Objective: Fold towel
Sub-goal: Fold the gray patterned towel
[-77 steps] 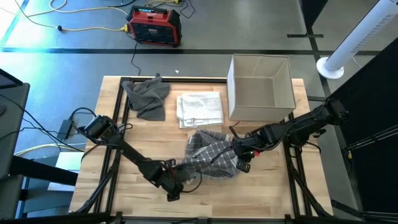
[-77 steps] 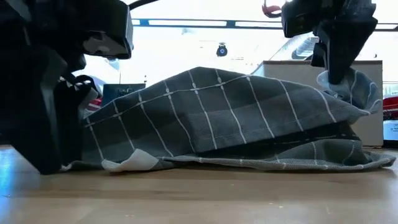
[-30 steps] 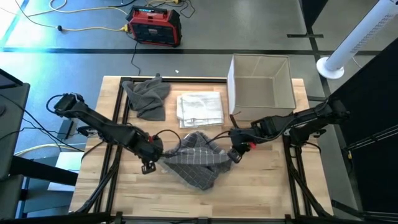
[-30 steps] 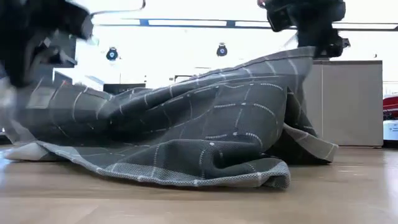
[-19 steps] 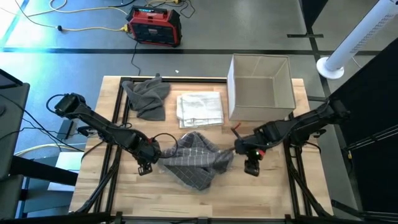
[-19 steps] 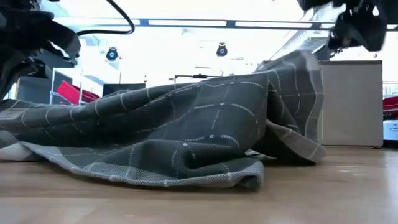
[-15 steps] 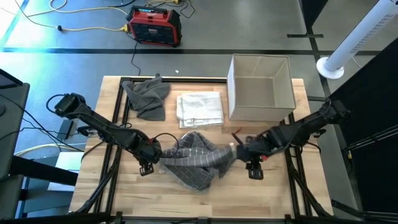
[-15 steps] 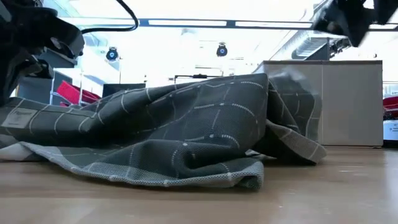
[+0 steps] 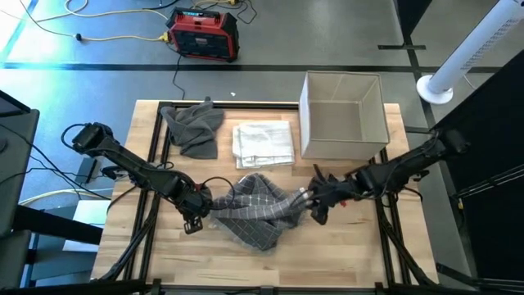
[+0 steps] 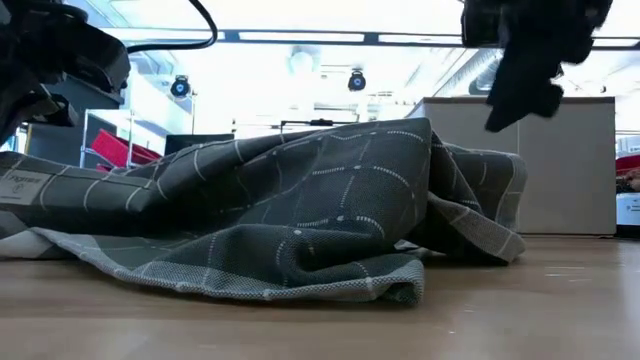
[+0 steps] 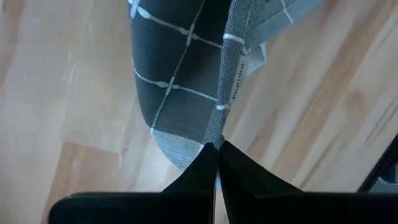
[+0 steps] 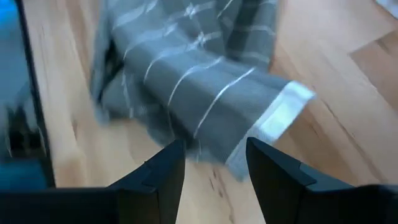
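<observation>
Back toward the towel (image 9: pixel 258 211) swings the right gripper (image 9: pixel 315 206), fingers parted and empty at its edge. Wooden table (image 9: pixel 352 246), grey floor beyond. Behind the towel: box (image 9: pixel 344 116), white cloth (image 9: pixel 263 143), grey rag (image 9: pixel 195 127). Left gripper (image 9: pixel 196 220) pinches the towel's opposite corner.

Even overhead light on the high view; low view backlit, ceiling blown out; right wrist view motion-blurred; blue glare upper left.
</observation>
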Controlling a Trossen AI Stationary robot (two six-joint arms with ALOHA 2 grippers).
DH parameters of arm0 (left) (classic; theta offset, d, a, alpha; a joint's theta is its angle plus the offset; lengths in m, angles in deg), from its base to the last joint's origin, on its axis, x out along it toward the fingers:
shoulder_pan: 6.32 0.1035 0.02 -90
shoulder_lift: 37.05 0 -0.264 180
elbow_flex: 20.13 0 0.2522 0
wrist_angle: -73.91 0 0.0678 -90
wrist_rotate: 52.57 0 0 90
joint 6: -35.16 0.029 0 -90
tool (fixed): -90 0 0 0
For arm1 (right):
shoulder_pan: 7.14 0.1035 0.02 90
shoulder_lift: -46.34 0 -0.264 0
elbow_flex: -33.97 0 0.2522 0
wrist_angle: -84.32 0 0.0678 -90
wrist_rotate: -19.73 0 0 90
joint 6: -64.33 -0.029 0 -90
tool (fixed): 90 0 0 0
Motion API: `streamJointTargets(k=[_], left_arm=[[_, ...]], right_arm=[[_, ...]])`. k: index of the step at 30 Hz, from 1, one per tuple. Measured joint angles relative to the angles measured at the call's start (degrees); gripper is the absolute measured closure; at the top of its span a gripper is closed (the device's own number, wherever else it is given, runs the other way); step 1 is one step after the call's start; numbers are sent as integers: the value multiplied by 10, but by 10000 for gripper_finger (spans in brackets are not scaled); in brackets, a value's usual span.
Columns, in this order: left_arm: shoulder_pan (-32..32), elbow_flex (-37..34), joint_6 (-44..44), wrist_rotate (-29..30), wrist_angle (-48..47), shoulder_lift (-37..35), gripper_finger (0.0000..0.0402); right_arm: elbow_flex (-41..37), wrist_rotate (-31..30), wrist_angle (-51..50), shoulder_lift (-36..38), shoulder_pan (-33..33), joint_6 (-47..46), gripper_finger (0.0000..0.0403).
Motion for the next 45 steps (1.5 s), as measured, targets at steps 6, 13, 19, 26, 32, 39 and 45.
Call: streamJointTargets(k=[6,13,19,26,32,39,45], left_arm=[[-4,0,-1,-2,3,0,401],[-4,0,0,-2,7,0,401],[-4,0,0,1,7,0,401],[-4,0,0,5,8,0,401],[-4,0,-1,5,8,0,401],[-4,0,0,8,7,0,401],[-4,0,0,9,7,0,401]], right_arm=[[-80,-32,45,27,-28,-50,210],[-123,26,201,18,-44,-26,177],[-122,36,201,3,-47,-24,178],[-122,70,221,-37,-51,-39,183],[-122,74,229,-50,-51,-50,248],[-122,95,229,-50,-51,-42,393],[-113,98,243,-11,-36,-50,402]])
